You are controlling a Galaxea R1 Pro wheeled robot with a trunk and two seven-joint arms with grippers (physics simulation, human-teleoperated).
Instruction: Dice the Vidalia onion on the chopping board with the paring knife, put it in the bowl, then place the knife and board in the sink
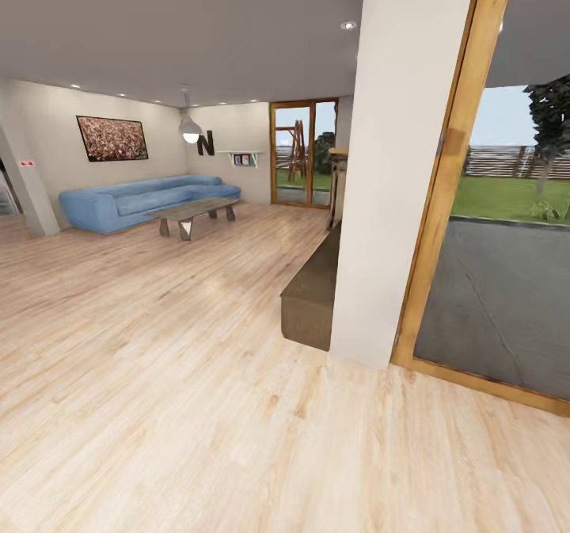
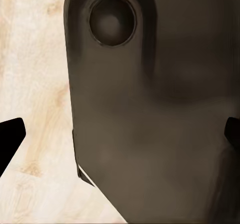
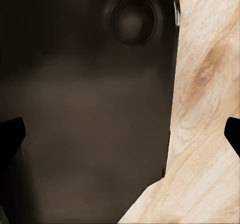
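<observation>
Spanning the left wrist view, the left gripper [image 2: 120, 134] shows two black fingertips [image 2: 11, 134] at opposite edges, set wide apart with nothing held between them. Between and beyond them lies a dark grey part of the robot's body [image 2: 155, 109] bearing a round recess [image 2: 112, 20], with pale wood floor [image 2: 35, 59] alongside. The right gripper [image 3: 120, 131] stands likewise in the right wrist view: black fingertips [image 3: 11, 134] far apart and empty, a dark body panel [image 3: 85, 109] with a round recess [image 3: 132, 20] beyond, and light plank flooring [image 3: 205, 109] beside it.

Outward, the head view shows a living room, not a kitchen; none of the task's things appear here, so their place cannot be told. A light wooden floor [image 1: 158, 359] runs to a white pillar [image 1: 404, 161], with a low brown bench [image 1: 313, 299] against its base. Right of the pillar, a wood-framed glass door [image 1: 443, 200] opens on a grey terrace [image 1: 499, 295], lawn and a fence. At the far left wall sits a blue sofa [image 1: 134, 200] with a low coffee table [image 1: 194, 212] before it and a framed picture [image 1: 112, 138] above. A large dark letter "N" [image 1: 206, 143] stands on the back wall beside a white pendant lamp [image 1: 190, 129]; a small wall shelf [image 1: 245, 157] holds items too small to read. Farther back is another glazed door [image 1: 305, 153].
</observation>
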